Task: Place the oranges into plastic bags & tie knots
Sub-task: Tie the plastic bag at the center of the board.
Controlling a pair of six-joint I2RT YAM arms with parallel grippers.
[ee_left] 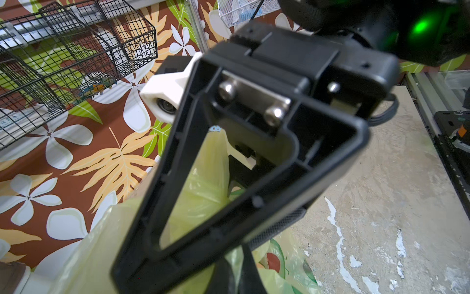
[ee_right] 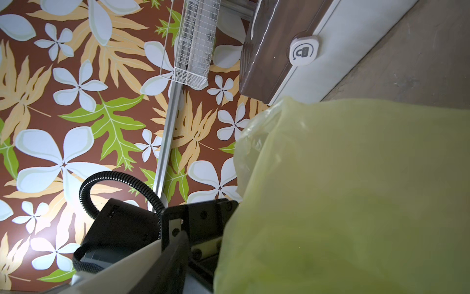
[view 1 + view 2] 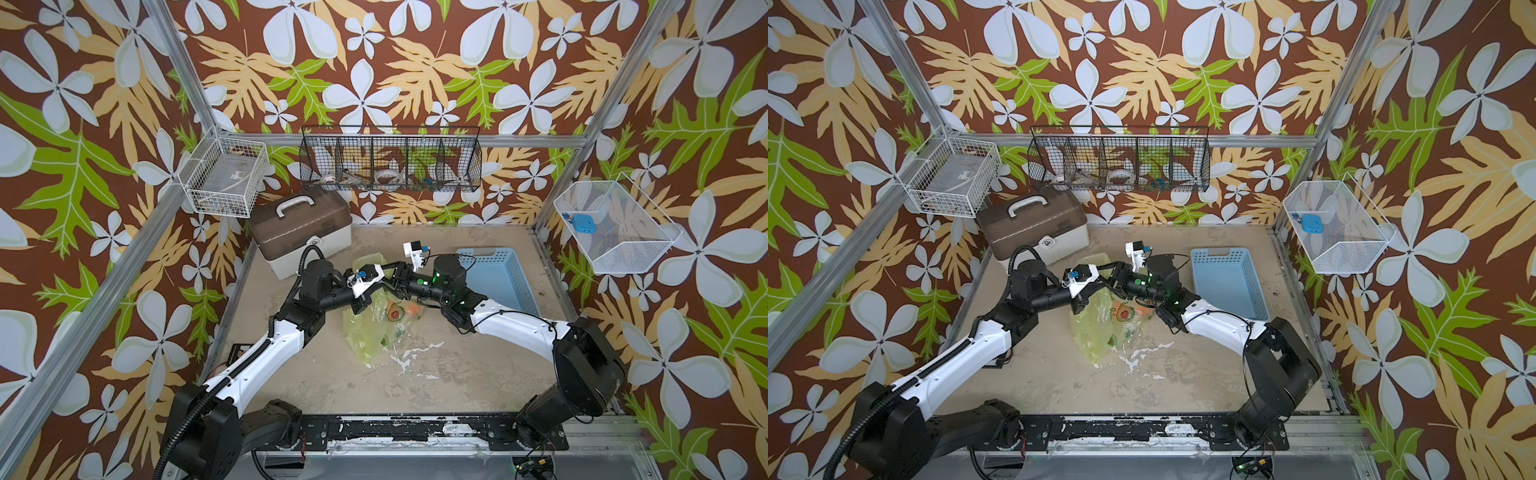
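The thin translucent yellow-green plastic bag [image 3: 365,332] printed with avocados is lying on the beige tabletop [image 3: 457,374], its far end drawn up between the arms. We are judging it light, limp and slippery, best pinched at a loop handle, clear of the fruit. One small round bright-orange fruit [image 3: 412,309] is showing through the film; a second is escaping us. The left gripper [image 3: 382,284] is sitting with jaws closed, on what we cannot tell; the right gripper [image 3: 397,276] is hiding its jaws from us.
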